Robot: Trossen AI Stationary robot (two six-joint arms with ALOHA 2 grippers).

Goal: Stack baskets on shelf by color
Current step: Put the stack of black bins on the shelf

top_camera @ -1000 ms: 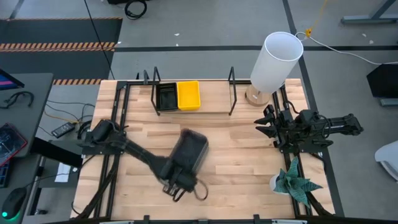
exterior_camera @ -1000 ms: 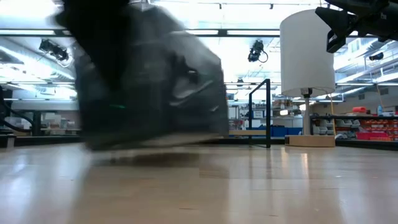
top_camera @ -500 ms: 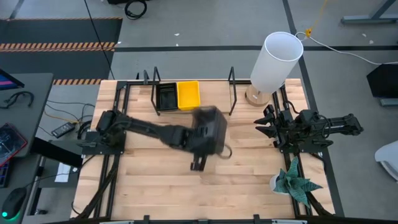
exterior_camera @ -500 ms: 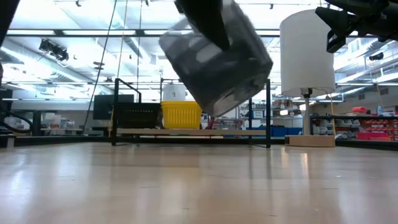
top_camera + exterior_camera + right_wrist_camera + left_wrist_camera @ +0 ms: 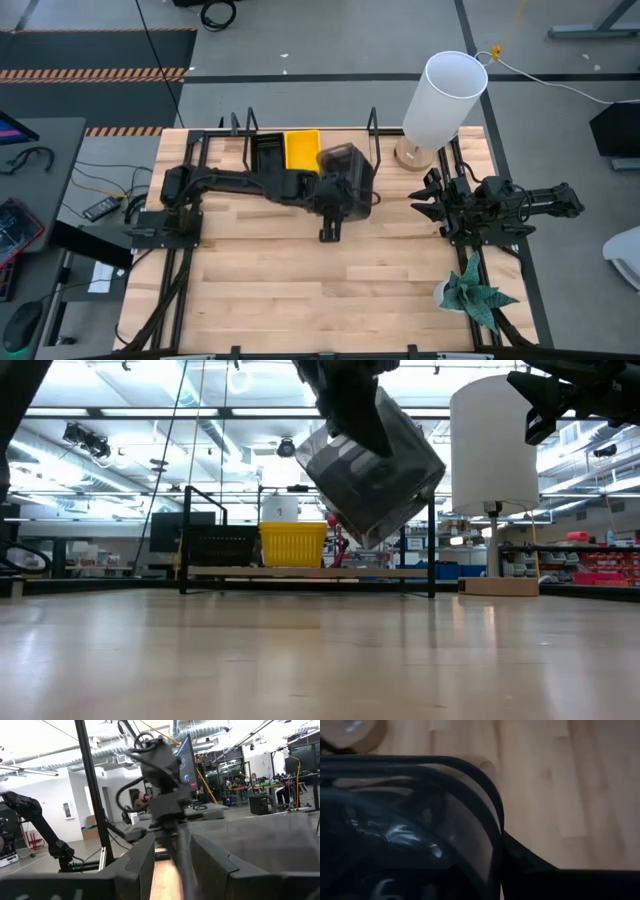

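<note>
I have the large translucent dark grey plastic basket (image 5: pixel 345 180) clamped by its rim in the left gripper (image 5: pixel 333 205), jaws closed tight on the wall, and it hangs tilted in the air over the right end of the light wood shelf with black wire uprights (image 5: pixel 365 172). On that shelf the small black mesh basket (image 5: pixel 266 156) sits at the left with the bright yellow plastic basket (image 5: pixel 303 152) touching it on the right.

To do this step well I would level the grey basket before lowering, since one corner points down, and bring it down in the free bay between the yellow basket and the right upright (image 5: pixel 431 540) without clipping either.

The overhead camera gives me the basket's place over the shelf but hides the tilt; the table-level camera shows the tilt and the clear gap beneath it. The left wrist camera shows only the basket's rim against the tabletop (image 5: pixel 560 785). The right gripper (image 5: pixel 428 204) waits beside the white cylinder lamp (image 5: pixel 444 98), fingers apart.
</note>
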